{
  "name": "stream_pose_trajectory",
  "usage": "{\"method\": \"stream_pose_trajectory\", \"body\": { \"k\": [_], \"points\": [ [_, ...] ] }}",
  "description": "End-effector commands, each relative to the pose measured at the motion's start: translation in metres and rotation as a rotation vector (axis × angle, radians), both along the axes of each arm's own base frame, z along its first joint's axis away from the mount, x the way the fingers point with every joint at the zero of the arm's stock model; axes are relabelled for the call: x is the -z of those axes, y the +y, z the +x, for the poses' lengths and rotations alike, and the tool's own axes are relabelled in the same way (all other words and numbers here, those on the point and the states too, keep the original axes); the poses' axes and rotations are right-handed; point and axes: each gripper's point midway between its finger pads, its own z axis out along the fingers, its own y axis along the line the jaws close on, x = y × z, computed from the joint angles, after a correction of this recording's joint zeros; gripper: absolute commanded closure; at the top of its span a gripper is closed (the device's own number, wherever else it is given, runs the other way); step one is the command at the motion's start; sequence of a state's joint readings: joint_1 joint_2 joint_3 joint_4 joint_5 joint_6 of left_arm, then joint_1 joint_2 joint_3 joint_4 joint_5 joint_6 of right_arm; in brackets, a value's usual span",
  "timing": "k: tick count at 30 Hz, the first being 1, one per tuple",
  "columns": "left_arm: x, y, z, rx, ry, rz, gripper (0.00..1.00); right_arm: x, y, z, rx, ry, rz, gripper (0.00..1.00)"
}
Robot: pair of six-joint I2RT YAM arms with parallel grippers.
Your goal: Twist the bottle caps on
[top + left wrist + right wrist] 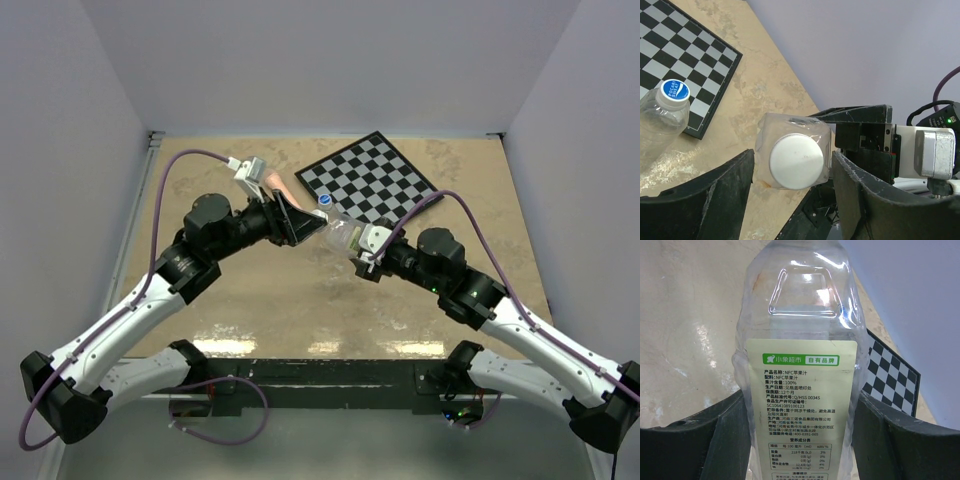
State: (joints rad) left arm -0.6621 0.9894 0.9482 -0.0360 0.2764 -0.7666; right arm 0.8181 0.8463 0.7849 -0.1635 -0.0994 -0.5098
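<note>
The larger clear bottle [802,315] with a yellowish label is held off the table, and my right gripper [800,396] is shut on its body. Its white cap [796,161] sits on its neck and faces my left gripper [793,154]. That gripper is open, with its fingers [735,185] flanking the cap and a narrow gap on each side. In the top view the two grippers meet over the table's middle, left gripper [318,226] and right gripper [357,245], with the bottle [340,237] between them. A smaller clear bottle [662,120] with the blue cap [675,91] on it stands by the checkerboard's edge.
A checkerboard [370,178] lies at the back right of the tan table [250,300]. A pink tapered stick [278,186] lies beside my left wrist. The blue cap [325,200] shows just behind the held bottle. Grey walls close in the sides and back.
</note>
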Motion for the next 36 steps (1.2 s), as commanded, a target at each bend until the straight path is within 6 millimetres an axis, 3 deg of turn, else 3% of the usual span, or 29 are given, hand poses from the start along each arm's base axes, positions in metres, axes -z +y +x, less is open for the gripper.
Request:
{"method": "stream_pose_trajectory", "body": {
  "k": [1,4,10,16,27,33,36],
  "points": [
    [-0.028,-0.003,0.0,0.004,-0.064,-0.032,0.35,-0.013,0.006,0.002,-0.011,-0.042,0.031,1.0],
    [-0.027,-0.004,0.0,0.006,-0.064,-0.02,0.41,-0.014,0.005,0.002,-0.011,-0.045,0.034,1.0],
    [-0.023,-0.005,-0.002,0.028,-0.087,0.01,0.69,-0.016,0.006,0.0,-0.021,-0.044,0.041,1.0],
    [-0.025,-0.008,-0.015,0.137,-0.231,0.09,0.72,-0.028,0.014,-0.016,-0.111,-0.041,0.087,1.0],
    [-0.004,-0.012,-0.071,0.581,-0.807,0.298,0.75,-0.055,0.032,-0.064,-0.383,-0.047,0.154,1.0],
    [0.011,-0.005,-0.078,0.666,-1.042,0.396,0.78,-0.061,0.034,-0.075,-0.441,-0.042,0.163,1.0],
    [0.011,-0.004,-0.078,0.668,-1.087,0.414,0.73,-0.06,0.033,-0.074,-0.433,-0.041,0.159,1.0]
  ]
}}
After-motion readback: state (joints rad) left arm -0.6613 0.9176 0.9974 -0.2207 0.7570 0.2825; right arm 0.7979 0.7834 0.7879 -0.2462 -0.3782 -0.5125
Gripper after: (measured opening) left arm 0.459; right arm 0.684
